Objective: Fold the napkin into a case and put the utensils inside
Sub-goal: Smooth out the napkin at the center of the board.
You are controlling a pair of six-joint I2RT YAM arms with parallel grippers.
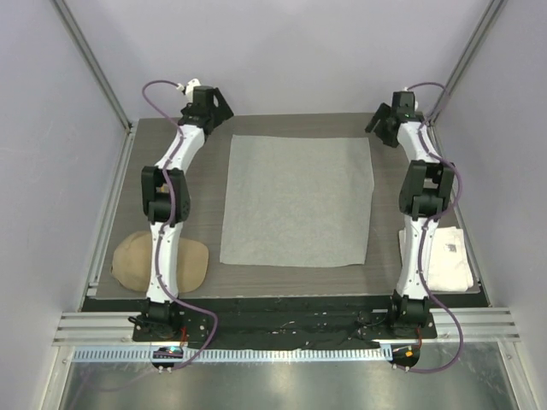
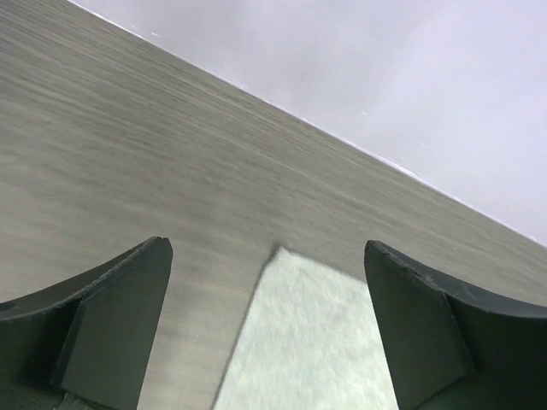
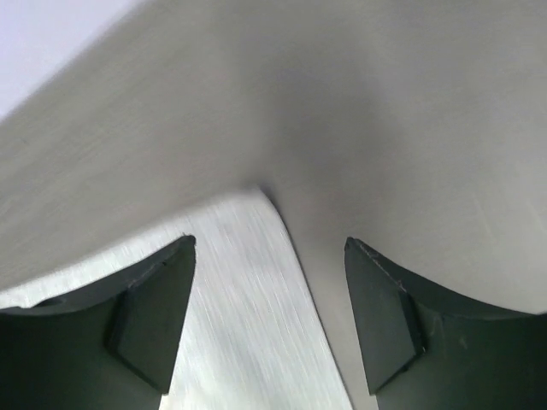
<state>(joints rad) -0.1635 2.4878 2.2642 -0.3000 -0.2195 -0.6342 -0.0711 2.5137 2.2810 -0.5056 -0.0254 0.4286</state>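
The light grey napkin (image 1: 297, 199) lies flat and unfolded in the middle of the table. My left gripper (image 1: 219, 104) is open just above its far left corner, which shows between the fingers in the left wrist view (image 2: 299, 333). My right gripper (image 1: 379, 120) is open just above the far right corner, seen in the right wrist view (image 3: 248, 290). Neither gripper holds anything. No utensils show in any view.
A tan cap (image 1: 132, 260) lies at the near left, partly under the left arm. A thick white towel (image 1: 451, 258) lies at the near right beside the right arm. Grey walls enclose the dark table (image 1: 299, 278) on three sides.
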